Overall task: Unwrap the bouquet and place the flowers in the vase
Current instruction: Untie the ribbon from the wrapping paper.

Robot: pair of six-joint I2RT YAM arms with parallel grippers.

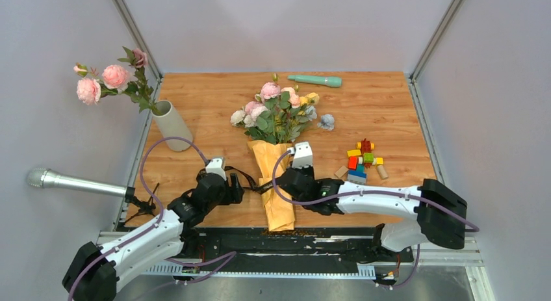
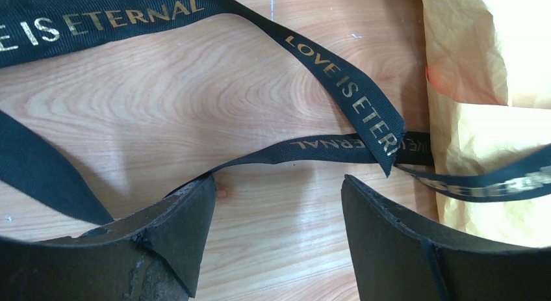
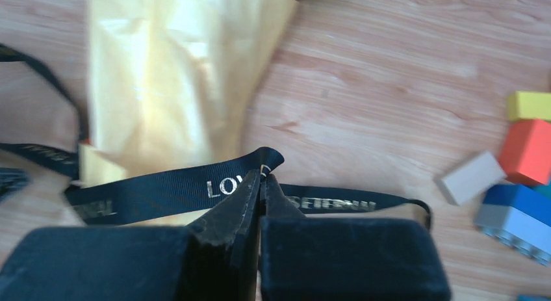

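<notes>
At the middle of the desk (image 1: 390,112) the bouquet (image 1: 276,164) lay in its orange paper, blooms toward the far edge, black strap (image 3: 149,194) slack around the wrap. Right pincer (image 3: 261,179) was clamped fully shut on a fold of the strap, just right of the paper. Left pincer (image 2: 278,197) stood wide open and empty over bare wood beside the strap's left loops. Vase (image 1: 172,125) stood far left with pink flowers (image 1: 104,80) in it.

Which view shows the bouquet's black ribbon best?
Left wrist: the ribbon lies large and sharp, its gold lettering readable. Right wrist shows a blurrier stretch pinched by the right gripper; top external, only thin dark loops.
</notes>
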